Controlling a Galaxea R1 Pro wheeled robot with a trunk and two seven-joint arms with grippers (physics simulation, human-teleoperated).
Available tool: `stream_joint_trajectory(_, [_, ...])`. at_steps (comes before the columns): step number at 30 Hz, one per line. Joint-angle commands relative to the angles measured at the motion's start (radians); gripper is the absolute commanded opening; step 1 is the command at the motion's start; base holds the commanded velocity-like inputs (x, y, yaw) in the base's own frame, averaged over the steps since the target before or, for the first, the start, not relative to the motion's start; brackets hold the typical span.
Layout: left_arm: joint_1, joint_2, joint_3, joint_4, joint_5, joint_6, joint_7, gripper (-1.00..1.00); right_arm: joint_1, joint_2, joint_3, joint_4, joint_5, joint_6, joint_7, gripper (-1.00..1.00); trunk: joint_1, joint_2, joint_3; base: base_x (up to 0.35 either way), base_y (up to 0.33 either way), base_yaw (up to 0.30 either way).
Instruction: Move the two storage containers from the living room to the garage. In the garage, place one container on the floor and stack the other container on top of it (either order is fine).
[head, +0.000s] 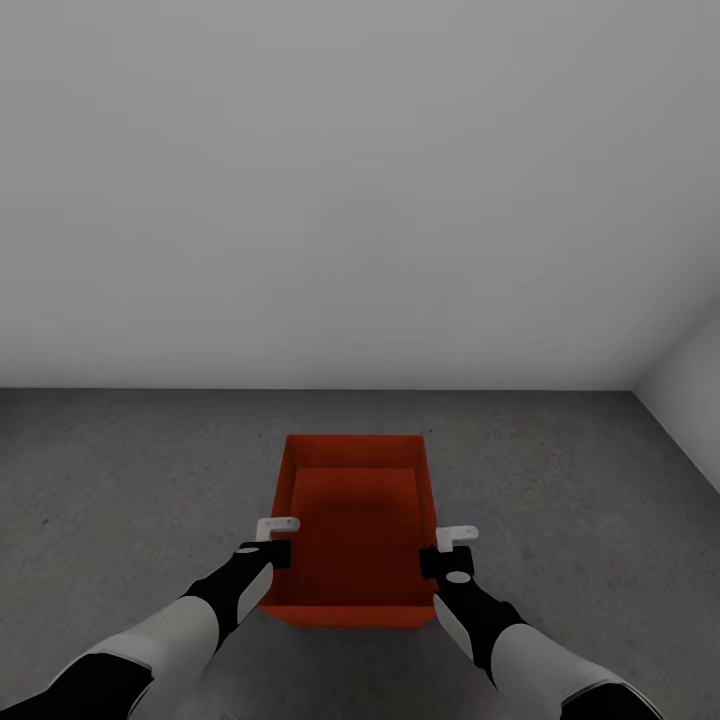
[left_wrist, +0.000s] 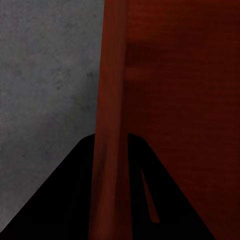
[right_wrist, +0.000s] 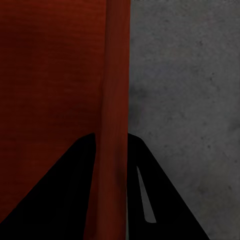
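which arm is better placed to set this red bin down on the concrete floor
Neither alone: left gripper clamps the bin's left wall, right gripper its right wall, so both should lower together.
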Motion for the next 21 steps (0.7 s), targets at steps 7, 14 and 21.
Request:
stream_joint_trajectory(7, [-0.001,0.019,0.062,-0.005,-0.016,-0.078,0.086,-1.00,0.000,0.000,-0.027,0.003,-0.020,-0.007,-0.072,-1.00,0.000,0.000,-0.001,0.000,0.000,0.004])
stream_joint_trajectory(14, [-0.001,0.020,0.062,-0.005,-0.018,-0.078,0.083,-1.00,0.000,0.000,-0.027,0.003,-0.020,-0.008,-0.072,-1.00,0.000,0.000,-0.001,0.093,0.000,0.000])
stream_joint_trajectory(21, [-0.001,0.020,0.062,-0.005,-0.018,-0.078,0.085,-1.00,0.000,0.000,-0.027,0.003,-0.020,-0.008,-0.072,-1.00,0.000,0.000,-0.001,0.046,0.000,0.000])
